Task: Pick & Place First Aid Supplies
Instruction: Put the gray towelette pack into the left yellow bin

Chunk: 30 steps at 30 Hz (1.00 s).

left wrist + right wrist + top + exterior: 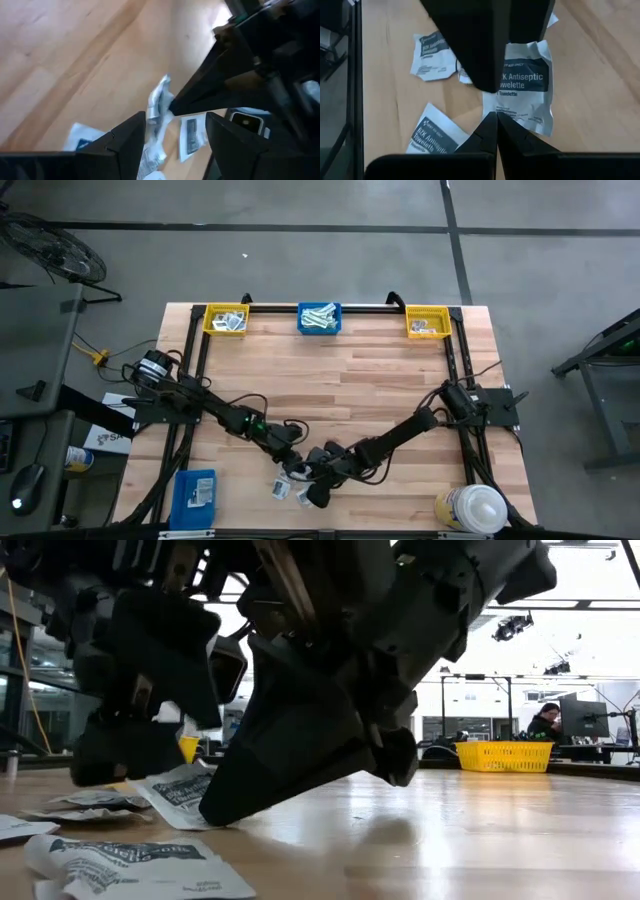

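Note:
Several white antiseptic towelette packets lie near the table's near edge [283, 488]. My right gripper [496, 114] is shut on one of them, the packet [525, 82] printed "Antiseptic Towelette". My left gripper [175, 116] is open and hangs just above and to the left of that packet [159, 102], touching nothing; one of its dark fingers [470, 45] covers part of the packet in the right wrist view. Other packets lie flat beside it [432, 50] [437, 136] [130, 865]. My right gripper pinches the towelette packet by one edge [496, 106] between the tips of its two fingers. The fingers slant down to it from the table's right side [215, 808]. The packet is crumpled and stands tilted up beside the fingertips [180, 790], low over the table.
Two yellow bins [227, 320] [428, 323] and a blue bin [319, 318] stand along the far edge, each holding packets. A blue box [195, 492] sits at the near left, and a white-capped bottle [475, 508] at the near right. Bare wood lies between.

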Motion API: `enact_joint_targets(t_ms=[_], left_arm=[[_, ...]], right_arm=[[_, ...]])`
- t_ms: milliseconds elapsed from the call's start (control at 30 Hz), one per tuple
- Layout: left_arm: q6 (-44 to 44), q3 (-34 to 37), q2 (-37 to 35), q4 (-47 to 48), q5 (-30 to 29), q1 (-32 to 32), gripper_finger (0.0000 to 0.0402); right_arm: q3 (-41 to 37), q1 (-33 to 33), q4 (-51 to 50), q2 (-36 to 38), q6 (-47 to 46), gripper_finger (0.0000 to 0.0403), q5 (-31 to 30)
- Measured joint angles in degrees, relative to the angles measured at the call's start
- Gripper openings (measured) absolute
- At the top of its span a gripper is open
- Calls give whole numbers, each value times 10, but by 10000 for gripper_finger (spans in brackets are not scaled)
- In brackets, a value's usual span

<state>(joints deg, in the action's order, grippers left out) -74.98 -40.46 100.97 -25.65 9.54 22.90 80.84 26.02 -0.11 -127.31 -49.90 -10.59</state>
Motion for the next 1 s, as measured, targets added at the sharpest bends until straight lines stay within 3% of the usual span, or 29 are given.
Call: enact_joint_targets(t_ms=[233, 533, 800, 1000], left_arm=[[-13, 0, 5, 20, -1, 0, 182], [-14, 0, 5, 35, 0, 0, 11], [-3, 0, 5, 31, -10, 0, 5], [-2, 0, -18, 35, -26, -13, 2]], right_arm=[[0, -2, 2, 0, 5, 0, 3], [0, -3, 1, 0, 12, 0, 10], [-1, -4, -1, 12, 18, 1, 29], [-1, -7, -49, 73, 46, 1, 28]])
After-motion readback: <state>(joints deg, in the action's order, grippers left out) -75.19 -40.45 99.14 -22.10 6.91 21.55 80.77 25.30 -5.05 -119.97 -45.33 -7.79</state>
